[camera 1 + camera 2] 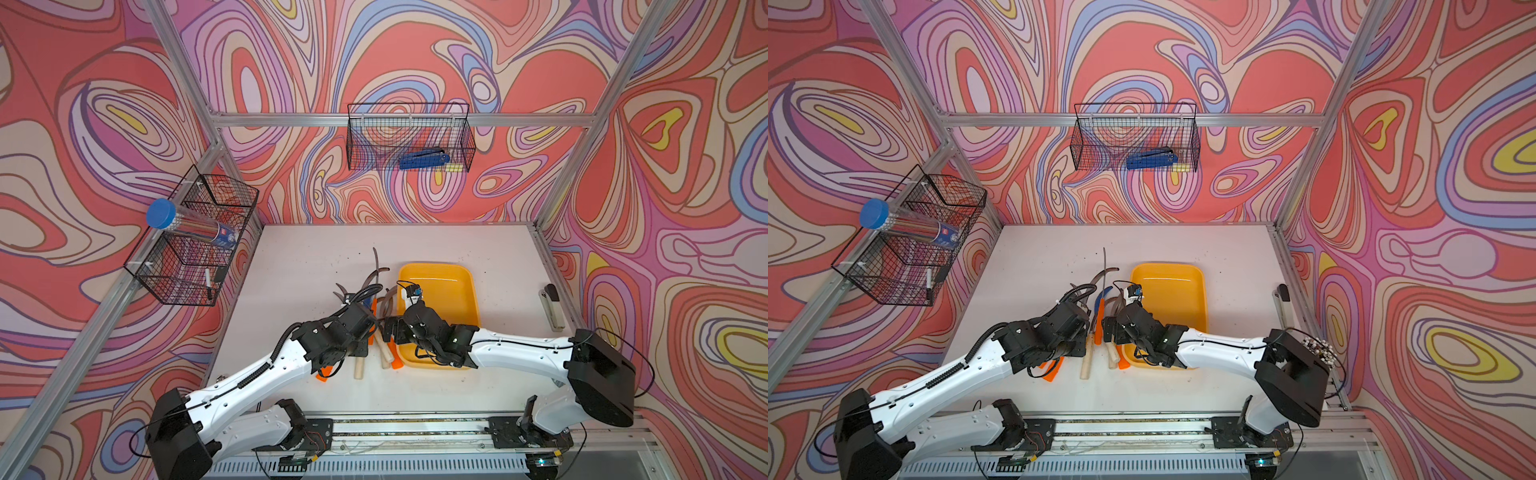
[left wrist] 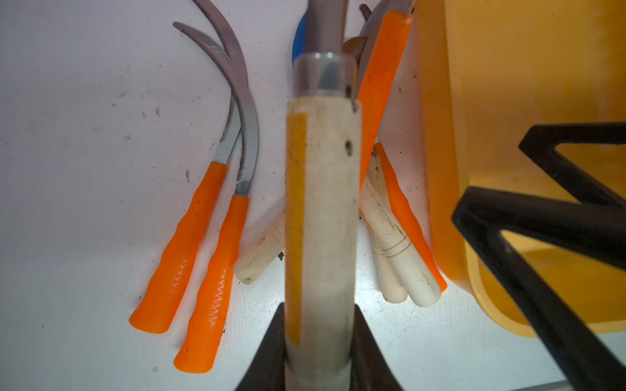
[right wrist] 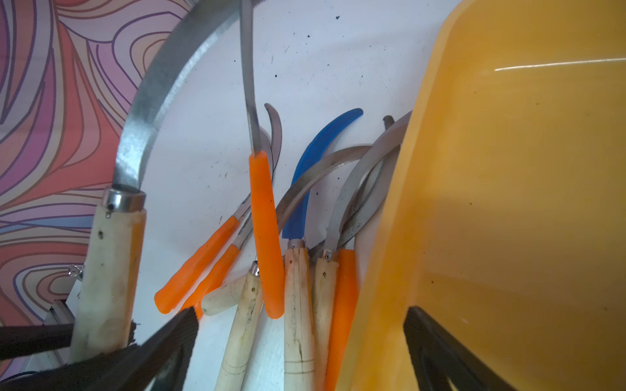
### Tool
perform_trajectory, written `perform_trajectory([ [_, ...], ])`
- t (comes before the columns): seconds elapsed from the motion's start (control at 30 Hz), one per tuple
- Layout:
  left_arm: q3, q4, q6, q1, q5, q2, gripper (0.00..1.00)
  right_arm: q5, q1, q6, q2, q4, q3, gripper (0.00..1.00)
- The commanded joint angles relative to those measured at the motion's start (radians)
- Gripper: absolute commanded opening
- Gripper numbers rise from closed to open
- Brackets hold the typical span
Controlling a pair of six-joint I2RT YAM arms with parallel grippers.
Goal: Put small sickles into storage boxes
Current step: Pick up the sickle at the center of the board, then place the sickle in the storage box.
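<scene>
Left wrist view is showing the left gripper (image 2: pixel 318 313) clamping the pale wooden handle of a small sickle (image 2: pixel 321 203), its jaws pressing in from both sides. The right gripper (image 3: pixel 299 315) is standing spread wide and holding nothing. One finger (image 3: pixel 169 338) is hanging over the pile of sickles (image 3: pixel 298 291) and the other over the near end of the yellow tray (image 1: pixel 453 286).

The tray is lying on the white table (image 1: pixel 299 257) just right of the pile, with its long wall running close beside the handles. Bare table is stretching out left of the pile and behind the tray as far as the back wall.

Both wrists are crowding together over the pile, and the right arm is reaching across the tray's near end. An orange-handled sickle (image 2: pixel 382 84) is slanting just beside the held handle's metal collar; whether they are touching, I cannot tell. A blue blade (image 3: pixel 321 145) is lying among the grey ones.

A stapler (image 1: pixel 550 307) is sitting at the table's right edge, well apart from the tray. Two wire baskets (image 1: pixel 409 137) are hanging on the walls above.
</scene>
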Motion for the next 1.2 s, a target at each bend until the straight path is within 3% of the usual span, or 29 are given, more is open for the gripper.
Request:
perform_trajectory([
  [0.0, 0.05, -0.045, 0.012, 0.003, -0.024, -0.027, 0.0, -0.002, 0.003, -0.01, 0.017, 0.041, 0.028, 0.99],
  [0.23, 0.133, -0.124, 0.047, 0.01, -0.109, -0.041, 0.0, -0.005, -0.002, -0.021, 0.026, 0.036, 0.056, 0.98],
  [0.43, 0.191, -0.156, 0.1, 0.075, -0.14, -0.017, 0.0, -0.027, -0.022, -0.02, 0.036, 0.028, 0.082, 0.99],
  [0.8, 0.143, -0.082, 0.14, 0.13, -0.145, 0.177, 0.0, -0.042, -0.036, -0.018, 0.047, 0.006, 0.102, 0.99],
  [1.17, 0.168, -0.172, 0.149, 0.154, -0.203, 0.202, 0.0, -0.057, -0.063, -0.016, 0.034, -0.002, 0.096, 0.98],
])
